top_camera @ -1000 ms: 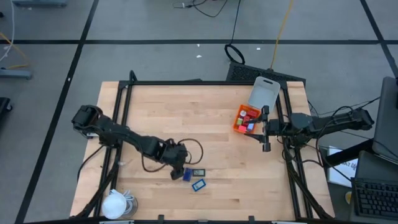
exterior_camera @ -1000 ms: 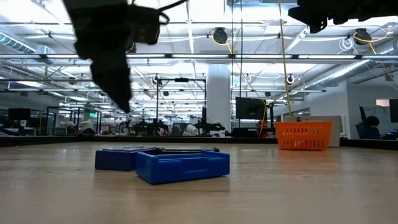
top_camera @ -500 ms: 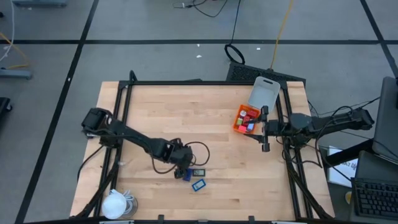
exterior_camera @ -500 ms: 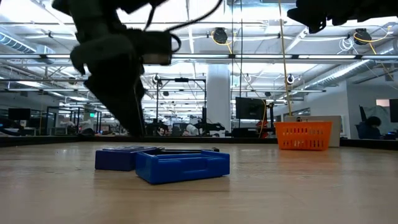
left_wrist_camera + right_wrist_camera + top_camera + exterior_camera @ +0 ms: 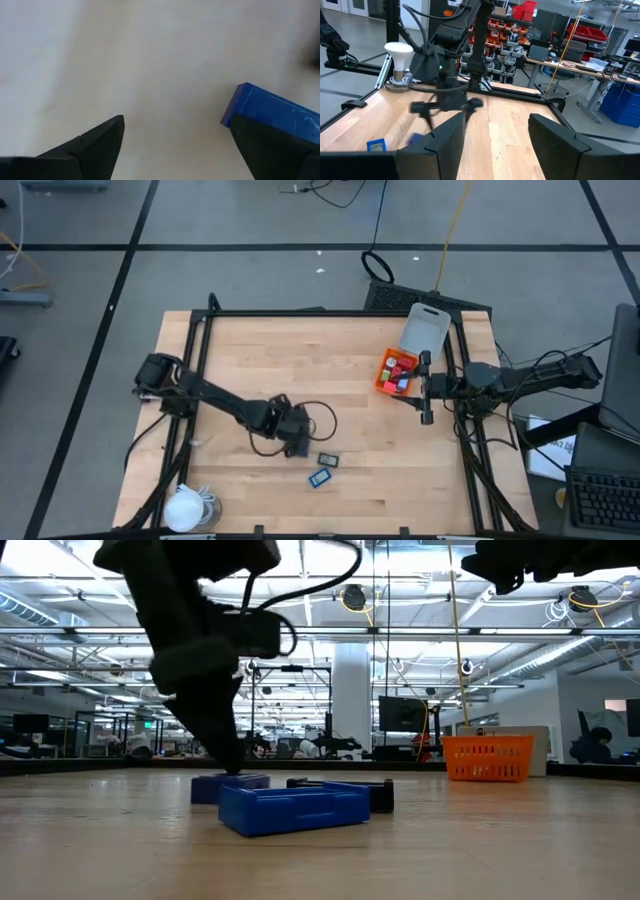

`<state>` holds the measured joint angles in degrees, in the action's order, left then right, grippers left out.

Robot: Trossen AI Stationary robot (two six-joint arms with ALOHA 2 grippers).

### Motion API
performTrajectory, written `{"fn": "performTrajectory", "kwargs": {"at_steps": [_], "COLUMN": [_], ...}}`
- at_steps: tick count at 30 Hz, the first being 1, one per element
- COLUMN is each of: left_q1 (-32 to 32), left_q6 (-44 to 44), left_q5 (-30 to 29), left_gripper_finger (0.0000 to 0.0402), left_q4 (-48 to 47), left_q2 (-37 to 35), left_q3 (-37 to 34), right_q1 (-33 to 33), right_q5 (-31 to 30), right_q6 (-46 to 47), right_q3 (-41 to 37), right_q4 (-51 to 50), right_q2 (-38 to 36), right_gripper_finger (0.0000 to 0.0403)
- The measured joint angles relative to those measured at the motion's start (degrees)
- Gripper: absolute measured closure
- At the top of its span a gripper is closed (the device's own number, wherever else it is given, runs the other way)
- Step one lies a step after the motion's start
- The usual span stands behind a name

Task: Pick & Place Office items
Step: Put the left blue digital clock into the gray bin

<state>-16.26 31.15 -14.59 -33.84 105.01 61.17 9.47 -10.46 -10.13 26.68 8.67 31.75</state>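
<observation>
Left hand (fingers spread wide, gripping nothing) has a blue block against one finger.

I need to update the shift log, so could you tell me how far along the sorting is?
Done: several red and blue pieces lie in the orange tray. In hand: nothing yet; the open left gripper is down at a blue block. Left: that block and two flat rectangles.

Two dark, near-black jointed arms; left arm at frame left trails a looping black cable by its wrist, right arm at frame right carries black cables too; fingers are matte black wedges
</observation>
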Motion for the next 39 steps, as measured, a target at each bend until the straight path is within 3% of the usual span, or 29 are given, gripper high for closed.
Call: {"fn": "performTrajectory", "kwargs": {"at_steps": [5,9,13,15,17,23,27,31,39], "left_q1": [1.2,1.5,1.9,2.2,1.8,-0.2,-1.1,-1.6,0.4], "left_q6": [6.0,8.9,18.8,24.8,25.5,11.6,-8.3,-22.4,-35.7], "left_q5": [-9.0,-11.0,-10.7,-7.5,-3.6,-1.9,-2.4,-4.0,-3.9], "left_gripper_finger": [0.0037,0.0037,0.0037,0.0037,0.0037,0.0037,0.0037,0.0037,0.0037], "left_q4": [-11.3,-15.7,-15.3,-14.5,-12.8,-12.9,-13.0,-12.9,-10.1], "left_q2": [-2.8,-6.4,-10.8,-12.1,-12.4,-9.2,-6.2,-3.0,1.0], "left_q3": [-0.4,-0.7,-0.5,-0.5,-0.5,-0.5,-0.4,-0.4,0.0], "right_q1": [0.0,0.0,0.0,0.0,0.0,0.0,0.0,0.0,0.0], "right_q5": [0.0,0.0,0.0,0.0,0.0,0.0,0.0,0.0,0.0], "right_q6": [0.0,0.0,0.0,0.0,0.0,0.0,0.4,0.4,0.4], "right_q3": [0.0,0.0,0.0,0.0,0.0,0.0,0.0,0.0,0.0], "right_q4": [0.0,0.0,-0.1,-0.2,-0.3,-0.4,-0.4,-0.4,-0.4], "right_q2": [0.0,0.0,0.0,0.0,0.0,0.0,0.1,0.4,1.2], "right_gripper_finger": [0.0195,0.0195,0.0195,0.0195,0.0195,0.0195,0.0195,0.0195,0.0195]}}
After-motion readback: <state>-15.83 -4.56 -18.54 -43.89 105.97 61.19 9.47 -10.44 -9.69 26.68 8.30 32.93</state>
